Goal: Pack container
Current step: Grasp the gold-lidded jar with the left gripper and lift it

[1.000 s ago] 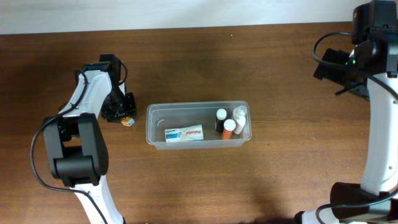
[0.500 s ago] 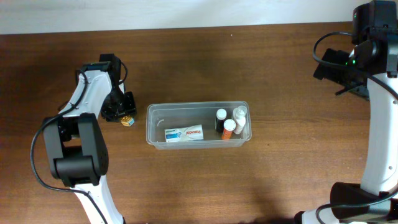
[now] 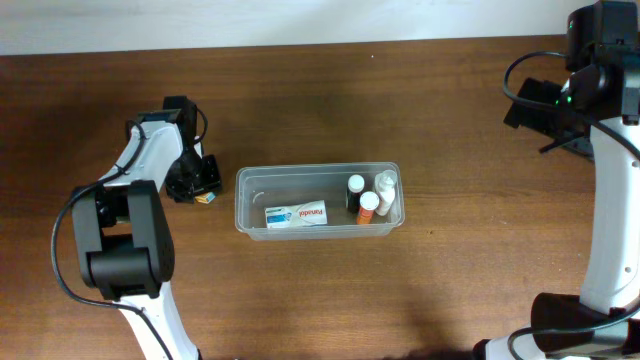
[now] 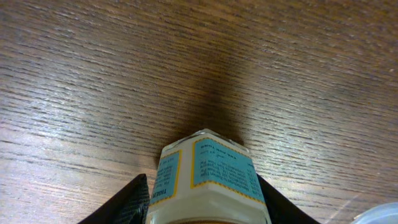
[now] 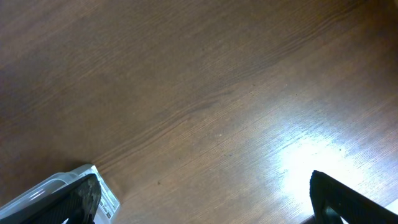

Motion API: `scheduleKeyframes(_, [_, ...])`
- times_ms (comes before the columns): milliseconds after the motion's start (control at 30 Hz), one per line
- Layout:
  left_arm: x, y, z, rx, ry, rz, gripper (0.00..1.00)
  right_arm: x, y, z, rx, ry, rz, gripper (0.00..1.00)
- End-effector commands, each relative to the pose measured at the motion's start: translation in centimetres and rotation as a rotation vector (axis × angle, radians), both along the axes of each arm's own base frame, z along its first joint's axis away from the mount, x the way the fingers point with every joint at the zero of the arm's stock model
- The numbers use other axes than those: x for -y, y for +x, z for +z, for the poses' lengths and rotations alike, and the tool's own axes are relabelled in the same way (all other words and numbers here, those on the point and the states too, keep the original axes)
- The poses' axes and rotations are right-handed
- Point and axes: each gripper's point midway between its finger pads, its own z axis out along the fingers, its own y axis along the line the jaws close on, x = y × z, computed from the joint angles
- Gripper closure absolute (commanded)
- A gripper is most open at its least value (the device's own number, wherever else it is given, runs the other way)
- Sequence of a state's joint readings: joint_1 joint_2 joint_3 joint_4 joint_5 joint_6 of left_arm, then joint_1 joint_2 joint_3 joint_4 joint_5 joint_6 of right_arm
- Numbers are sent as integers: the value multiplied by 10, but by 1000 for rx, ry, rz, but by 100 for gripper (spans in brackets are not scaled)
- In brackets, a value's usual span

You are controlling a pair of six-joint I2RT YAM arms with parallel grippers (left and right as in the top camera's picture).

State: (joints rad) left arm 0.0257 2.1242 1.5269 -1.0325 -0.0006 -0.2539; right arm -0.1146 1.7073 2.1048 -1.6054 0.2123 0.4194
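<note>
At the middle of the surface (image 3: 320, 300): clear container (image 3: 255, 190), long sides running left to right. Inside, at its right end, three small bottles (image 3: 368, 207); nearer its middle, a white-and-blue box (image 3: 296, 213) lying flat. Just off its left end, left tool (image 3: 203, 188) clamped on a small jar (image 4: 208, 180) with blue, yellow-edged labels. Near the far right corner, right tool (image 5: 211, 202), fingers wide apart, nothing between.
</note>
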Motion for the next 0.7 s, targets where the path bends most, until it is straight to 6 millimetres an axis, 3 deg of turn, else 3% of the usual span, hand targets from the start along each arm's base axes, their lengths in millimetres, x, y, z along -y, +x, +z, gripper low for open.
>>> scheduleKeyframes(0, [-2, 0, 3, 10, 12, 9, 57, 2, 0, 4, 16, -1, -11, 2])
scheduleKeyframes(33, [-3, 0, 3, 10, 12, 8, 64, 2, 0, 4, 16, -1, -11, 2])
scheduleKeyframes(200, [-3, 2, 7, 10, 12, 8, 68, 2, 0, 4, 16, -1, -11, 2])
scheduleKeyframes(333, [-3, 7, 22, 13, 12, 7, 69, 2, 0, 4, 16, -1, -11, 2])
scheduleKeyframes(500, [-3, 18, 60, 26, 11, -23, 69, 2, 0, 4, 16, -1, -11, 2])
scheduleKeyframes(667, [2, 22, 119, 49, 11, -63, 69, 2, 0, 4, 16, -1, -11, 2])
